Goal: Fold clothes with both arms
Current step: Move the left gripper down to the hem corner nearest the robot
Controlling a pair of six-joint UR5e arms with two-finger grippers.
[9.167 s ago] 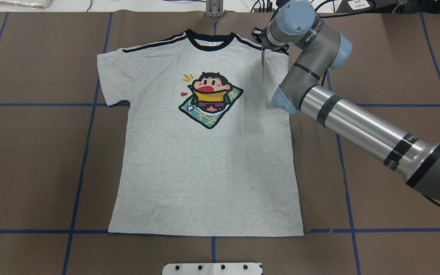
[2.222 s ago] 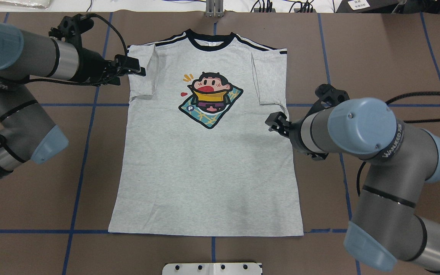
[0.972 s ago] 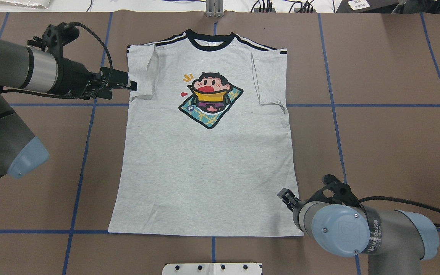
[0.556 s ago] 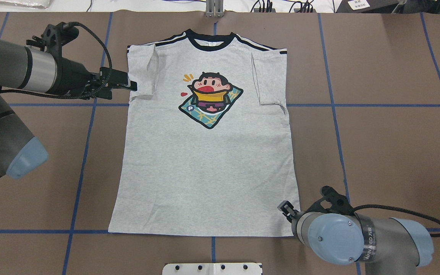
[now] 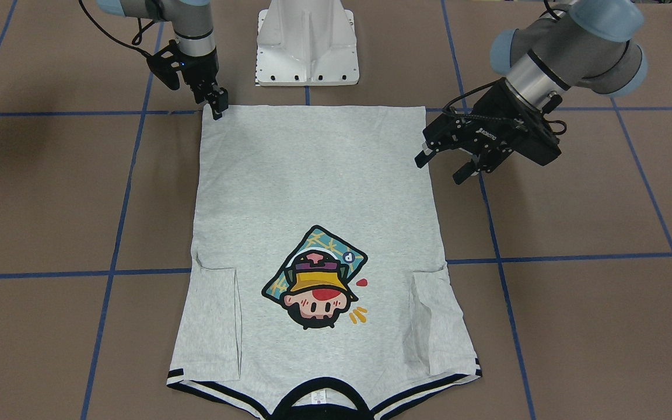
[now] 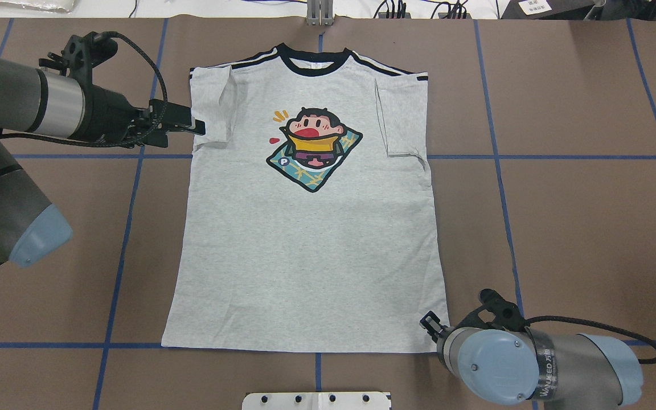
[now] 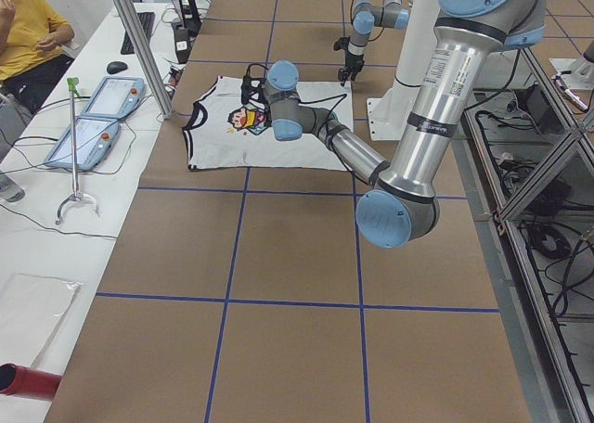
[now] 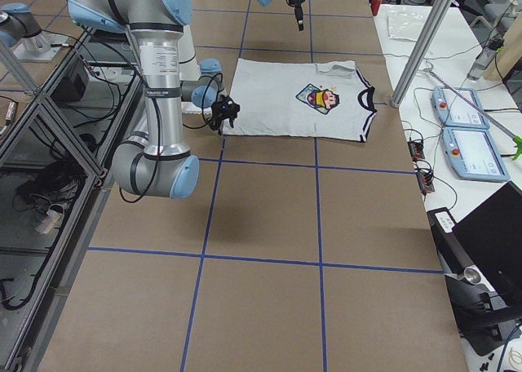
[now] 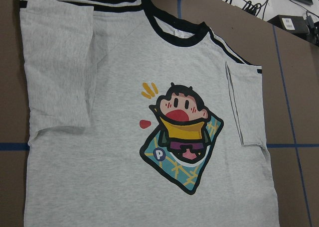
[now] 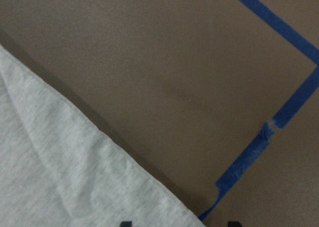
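while hovering left gripper (image 5: pixel 450 163) spread wide beside grey t-shirt (image 5: pixel 312 186) edge, holds right gripper (image 5: pixel 217 109) part-open at hem corner (image 10: pixel 192 218).

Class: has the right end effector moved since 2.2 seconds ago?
Yes. The right end effector moved down the overhead view, along the T-shirt edge to its hem corner.

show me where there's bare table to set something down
Widest bare patch: the table on the T-shirt's right, beyond the right gripper. Crowded by the left gripper at the sleeve and at the right hem corner.
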